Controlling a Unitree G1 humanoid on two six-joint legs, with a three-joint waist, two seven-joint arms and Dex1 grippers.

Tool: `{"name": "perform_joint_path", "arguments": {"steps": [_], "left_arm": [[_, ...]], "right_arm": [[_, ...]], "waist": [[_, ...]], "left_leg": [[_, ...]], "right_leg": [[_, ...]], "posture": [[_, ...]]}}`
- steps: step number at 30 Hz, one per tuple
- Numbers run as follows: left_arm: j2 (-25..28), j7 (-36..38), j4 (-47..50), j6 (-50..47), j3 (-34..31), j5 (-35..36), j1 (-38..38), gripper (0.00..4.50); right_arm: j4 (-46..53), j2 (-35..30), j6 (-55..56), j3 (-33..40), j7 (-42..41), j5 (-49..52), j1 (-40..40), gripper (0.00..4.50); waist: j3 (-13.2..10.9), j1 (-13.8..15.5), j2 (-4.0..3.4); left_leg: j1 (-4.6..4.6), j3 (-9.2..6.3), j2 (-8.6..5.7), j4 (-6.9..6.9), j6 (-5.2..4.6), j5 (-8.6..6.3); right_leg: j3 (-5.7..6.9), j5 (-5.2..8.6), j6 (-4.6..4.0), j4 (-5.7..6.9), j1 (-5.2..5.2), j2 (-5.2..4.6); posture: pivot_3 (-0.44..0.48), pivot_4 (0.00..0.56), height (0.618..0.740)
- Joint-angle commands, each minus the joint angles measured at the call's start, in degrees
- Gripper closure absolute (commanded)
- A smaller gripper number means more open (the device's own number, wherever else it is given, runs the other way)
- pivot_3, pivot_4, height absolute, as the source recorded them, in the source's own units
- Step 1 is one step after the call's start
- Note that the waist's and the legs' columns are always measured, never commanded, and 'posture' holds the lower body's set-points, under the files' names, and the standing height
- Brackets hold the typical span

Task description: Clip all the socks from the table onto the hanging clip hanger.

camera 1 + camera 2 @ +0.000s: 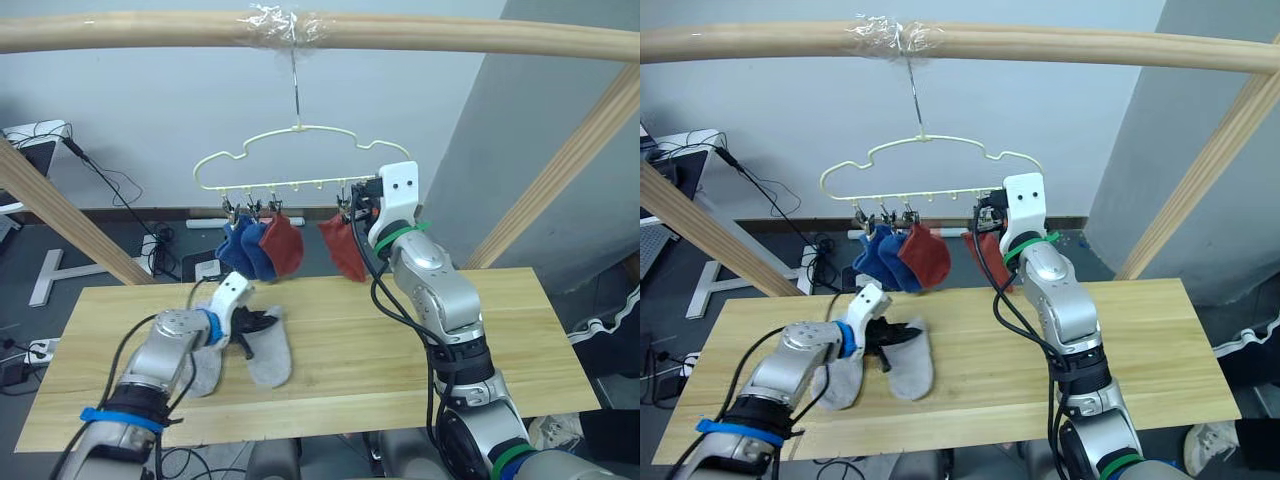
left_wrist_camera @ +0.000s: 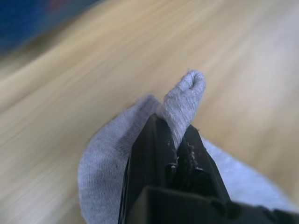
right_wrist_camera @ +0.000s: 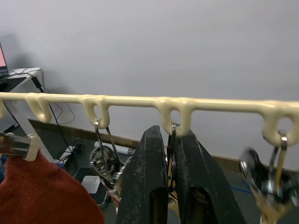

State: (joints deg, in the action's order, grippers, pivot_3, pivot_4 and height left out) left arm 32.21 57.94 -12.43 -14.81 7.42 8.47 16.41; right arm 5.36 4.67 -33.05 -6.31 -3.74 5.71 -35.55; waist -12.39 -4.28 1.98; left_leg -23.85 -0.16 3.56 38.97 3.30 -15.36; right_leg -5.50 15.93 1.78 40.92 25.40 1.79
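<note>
On the table (image 1: 400, 330), the left gripper (image 2: 180, 154) pinches a raised fold of one grey sock (image 1: 268, 355), its two black fingers (image 2: 149, 154) closed on the knit; a second grey sock (image 1: 205, 370) lies just beside it, under the left forearm. Farther back and higher, the right gripper (image 3: 172, 172) has its fingers pressed together on the wire of a metal clip (image 3: 172, 140) hanging from the clip hanger (image 1: 300, 160). A rust red sock (image 1: 345, 245) hangs just beside that gripper. Beyond the left gripper, two blue socks (image 1: 240, 250) and another rust red sock (image 1: 283, 245) hang clipped. The hanger's hook is taped to a wooden pole (image 1: 450, 35).
</note>
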Motion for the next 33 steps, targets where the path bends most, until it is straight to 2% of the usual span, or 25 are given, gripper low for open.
{"name": "perform_joint_path", "arguments": {"steps": [1,4,7,11,15,22,33], "left_arm": [[-2.5,0.7,8.7,-3.2,-0.4,5.0,1.0,4.48],[-5.5,-0.8,12.4,-6.1,1.1,6.3,2.0,4.48],[-9.7,-3.9,12.0,-6.3,2.2,5.7,4.2,4.48],[-16.5,-12.3,5.2,-1.6,2.4,1.6,9.6,4.48],[-19.6,-17.0,-0.8,2.9,1.6,-0.8,14.4,4.48],[-21.5,-19.3,-6.5,7.0,0.2,-0.9,19.0,4.48],[-22.1,-20.1,-8.9,8.3,-0.8,-0.3,22.2,4.48]], "right_arm": [[3.1,0.2,0.4,-0.3,-0.4,0.2,-0.6,4.50],[3.3,0.1,0.2,-0.3,-0.3,0.2,-0.6,4.50],[3.4,0.0,0.0,-0.1,-0.3,0.3,-0.6,4.50],[3.8,-0.1,-0.4,-0.1,-0.4,0.4,-0.7,4.50],[4.0,-0.2,-0.9,0.0,-0.5,0.4,-0.6,4.50],[4.4,-0.1,-1.8,0.1,-0.6,0.7,-0.3,4.50],[4.8,0.4,-4.6,0.1,-1.3,1.1,0.0,4.50]], "waist": [[0.0,0.0,0.00],[0.0,-0.1,0.00],[0.0,-0.3,0.00],[0.0,-0.3,0.00],[0.0,-0.5,0.01],[0.0,-0.5,0.01],[0.0,-0.5,0.01]], "left_leg": [[0.02,0.02,-0.01,0.00,0.00,0.00],[0.04,0.01,-0.02,0.02,0.00,0.00],[0.04,0.01,-0.02,0.02,0.00,0.00],[0.03,-0.02,-0.04,0.04,0.00,0.00],[0.04,0.00,-0.05,0.06,-0.01,0.00],[0.02,0.00,-0.05,0.05,0.00,0.00],[0.02,0.00,-0.06,0.05,0.00,0.01]], "right_leg": [[-0.03,0.00,0.00,0.02,0.00,0.00],[-0.04,0.00,0.00,0.04,-0.02,0.02],[-0.04,0.00,0.00,0.04,-0.02,0.03],[-0.03,0.00,0.01,0.03,-0.03,0.03],[-0.06,0.00,0.01,0.04,-0.04,0.03],[-0.05,-0.01,0.00,0.02,-0.04,0.03],[-0.04,0.00,0.01,0.02,-0.04,0.03]], "posture": [[-0.026,0.181,0.705],[-0.026,0.181,0.705],[-0.035,0.180,0.705],[-0.042,0.176,0.705],[-0.045,0.174,0.705],[-0.054,0.174,0.705],[-0.054,0.175,0.705]]}}
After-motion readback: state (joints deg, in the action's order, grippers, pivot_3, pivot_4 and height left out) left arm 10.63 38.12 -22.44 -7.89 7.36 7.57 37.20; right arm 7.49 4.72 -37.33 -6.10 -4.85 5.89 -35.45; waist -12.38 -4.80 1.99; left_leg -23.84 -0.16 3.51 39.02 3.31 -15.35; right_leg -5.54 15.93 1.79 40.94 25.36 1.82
